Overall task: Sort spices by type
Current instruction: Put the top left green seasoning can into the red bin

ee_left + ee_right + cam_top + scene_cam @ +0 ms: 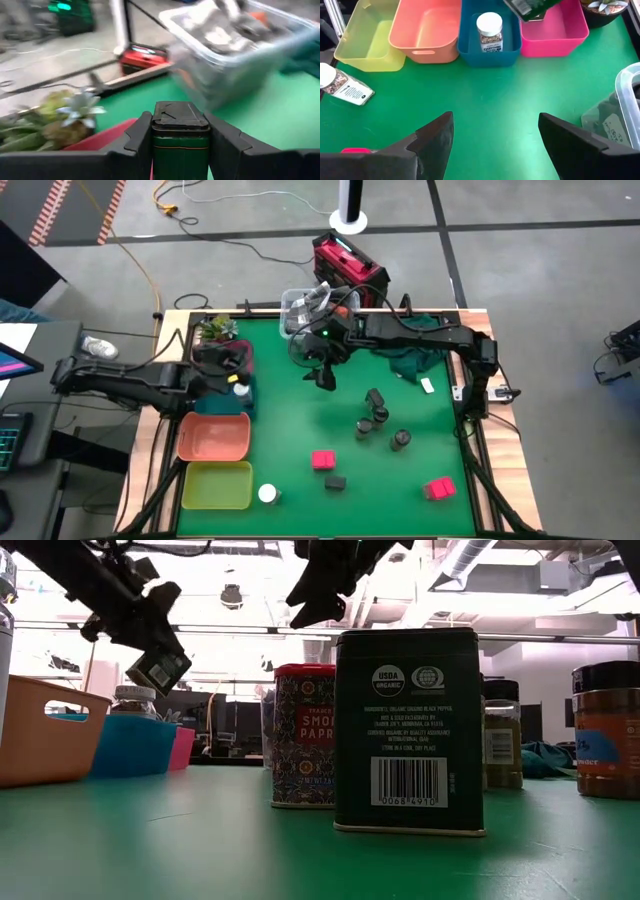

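Observation:
My left gripper (178, 122) is shut on a black rectangular spice box (180, 135), which hangs tilted over the pink tray (555, 25); the low view also shows this box (158, 668). My right gripper (495, 120) stands open above the green table near the clear bin (305, 305), with nothing between its fingers. A white-topped jar (490, 30) stands in the blue tray (470, 50). Another white-topped jar (345, 87) stands upright on the table. Pink-red boxes (323, 460), a black box (335, 481) and dark round jars (381, 417) stand on the table. My left gripper pinches the black box between its two fingers, on two opposite sides just below the lid (156, 145). The fingers come from the table's left, slanting a little downward. The box is lifted clear and tilted over the trays.
The orange tray (425, 30) and yellow tray (370, 35) sit beside the blue one along the table's left side. A potted plant (215, 330) stands at the far left, and a green cloth (410, 360) lies at the far right. The clear bin holds more containers.

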You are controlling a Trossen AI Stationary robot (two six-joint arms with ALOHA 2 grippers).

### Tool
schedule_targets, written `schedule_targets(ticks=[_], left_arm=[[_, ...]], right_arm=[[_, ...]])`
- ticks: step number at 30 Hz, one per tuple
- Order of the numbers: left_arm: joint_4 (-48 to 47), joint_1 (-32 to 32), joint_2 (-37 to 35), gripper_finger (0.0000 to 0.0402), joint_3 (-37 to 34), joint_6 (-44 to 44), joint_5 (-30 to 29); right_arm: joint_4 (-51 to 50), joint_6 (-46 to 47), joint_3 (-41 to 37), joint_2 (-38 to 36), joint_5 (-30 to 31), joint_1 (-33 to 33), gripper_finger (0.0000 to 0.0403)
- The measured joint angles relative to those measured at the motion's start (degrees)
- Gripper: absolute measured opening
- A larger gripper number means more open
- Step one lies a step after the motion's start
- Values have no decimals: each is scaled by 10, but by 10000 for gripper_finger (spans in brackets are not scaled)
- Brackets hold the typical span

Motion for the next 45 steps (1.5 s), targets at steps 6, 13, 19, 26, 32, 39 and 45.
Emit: schedule_targets(ticks=[6,13,19,26,32,39,45], left_arm=[[-16,0,44,137,-15,-93,-93],[-21,9,93,137,-54,-223,-153],[-20,38,130,137,-72,-290,-167],[-16,60,178,137,-75,-337,-183],[-11,73,230,138,-75,-397,-199],[15,75,283,138,-75,-413,-181],[32,75,302,138,-75,-419,-158]], right_arm=[[2,2,0,0,0,7,315],[18,2,0,0,0,17,315],[27,2,0,0,0,18,315],[27,0,0,0,0,18,315],[26,0,0,0,-1,18,315],[26,4,0,0,-2,18,315],[26,5,0,0,-2,18,315]])
